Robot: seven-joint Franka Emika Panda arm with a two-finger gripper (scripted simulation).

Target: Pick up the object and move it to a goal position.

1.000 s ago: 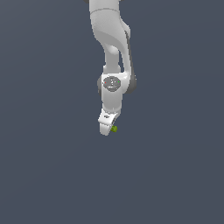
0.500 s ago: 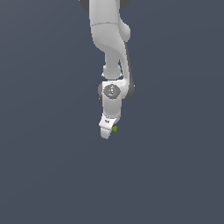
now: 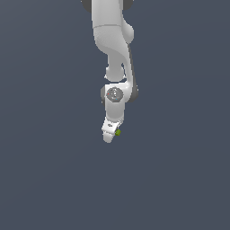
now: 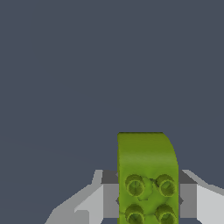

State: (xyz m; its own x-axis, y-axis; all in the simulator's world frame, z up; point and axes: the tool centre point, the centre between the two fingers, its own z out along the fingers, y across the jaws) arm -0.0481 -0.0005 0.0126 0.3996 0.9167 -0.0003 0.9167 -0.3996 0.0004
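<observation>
gripper [image 4: 148, 199] clamped on green block [image 4: 146, 175] | fingers [image 4: 109, 199] touching both sides

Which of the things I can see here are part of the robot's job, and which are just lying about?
Part of the job:
- green block, sitting between the jaws in the wrist view
- gripper, at the end of the white arm

Just lying about:
- nothing else shows; only the plain grey floor behind them
</observation>
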